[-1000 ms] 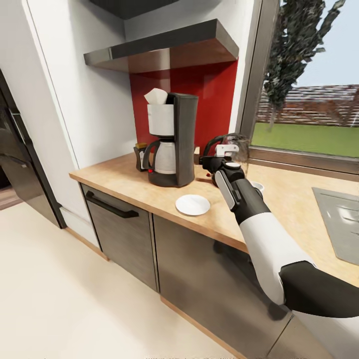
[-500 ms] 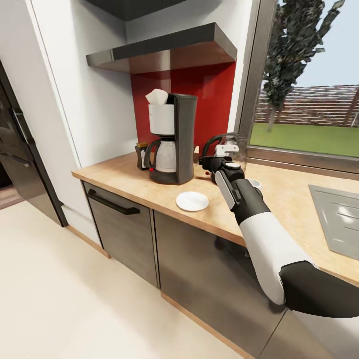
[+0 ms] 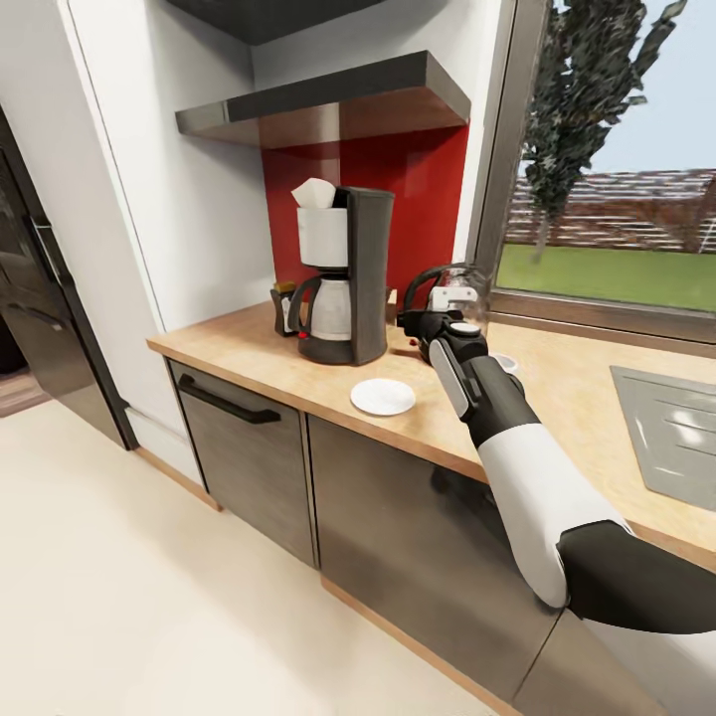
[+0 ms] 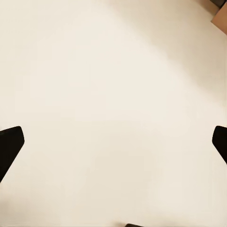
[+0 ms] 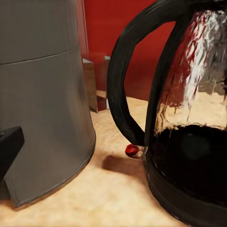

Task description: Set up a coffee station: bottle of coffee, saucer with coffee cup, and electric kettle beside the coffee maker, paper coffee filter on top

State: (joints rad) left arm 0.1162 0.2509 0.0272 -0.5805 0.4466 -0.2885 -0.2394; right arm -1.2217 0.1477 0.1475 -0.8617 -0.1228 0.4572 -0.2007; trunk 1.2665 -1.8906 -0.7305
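Right arm parked at the kettle while the view drifts a little

Across the last second the whole picture slides slightly, so the camera has moved; the right gripper (image 3: 426, 320) has not left the handle of the electric kettle (image 3: 459, 295), and whether it grasps or has let go I cannot tell. The kettle stands on the countertop (image 3: 249, 360) just right of the coffee maker (image 3: 343, 278), filter (image 3: 311, 191) on top, bottle (image 3: 282, 306) at its left, saucer (image 3: 383, 397) nearer. The cup (image 3: 504, 363) sits apart, likely the remaining step. The left gripper (image 4: 113, 146) is spread open above the floor (image 4: 113, 85).
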